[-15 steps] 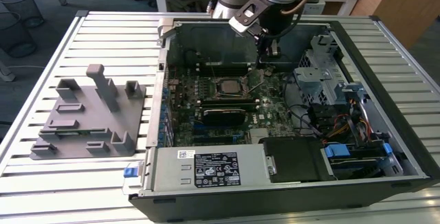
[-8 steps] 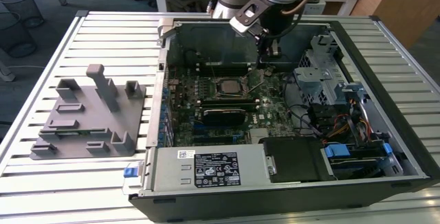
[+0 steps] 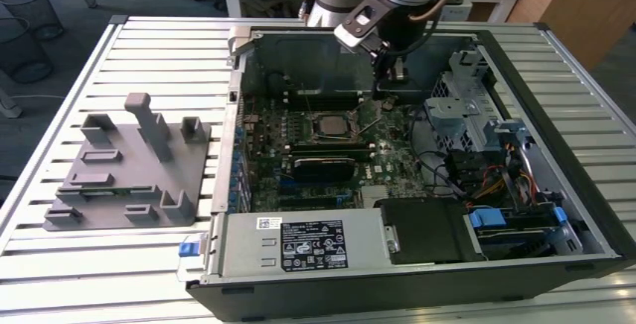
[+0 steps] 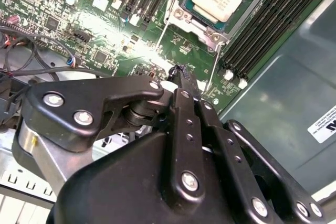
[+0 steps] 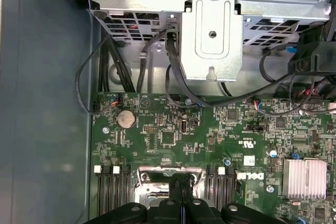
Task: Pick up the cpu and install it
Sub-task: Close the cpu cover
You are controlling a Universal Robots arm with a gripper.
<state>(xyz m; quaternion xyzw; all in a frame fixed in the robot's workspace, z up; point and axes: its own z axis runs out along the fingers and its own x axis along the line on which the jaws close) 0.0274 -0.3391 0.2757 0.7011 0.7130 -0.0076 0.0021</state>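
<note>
Nearest in the exterior view: slatted desk (image 3: 119,279) carrying an open computer case (image 3: 398,294), a metal power supply box (image 3: 298,242) across its front and a grey fixture (image 3: 124,171) of upright blocks beside it on the exterior view's left. Farther in, on the green motherboard (image 3: 392,164): the cpu (image 3: 329,124) lying flat within its socket frame (image 4: 181,14), flanked by 2 banks of memory slots (image 4: 262,30). Just beyond the socket, above the board: the hand (image 3: 386,94), fingers (image 4: 185,85) pressed together on nothing, apart from the cpu, with dark cables (image 5: 169,56) and a drive cage (image 3: 457,108) close by.
</note>
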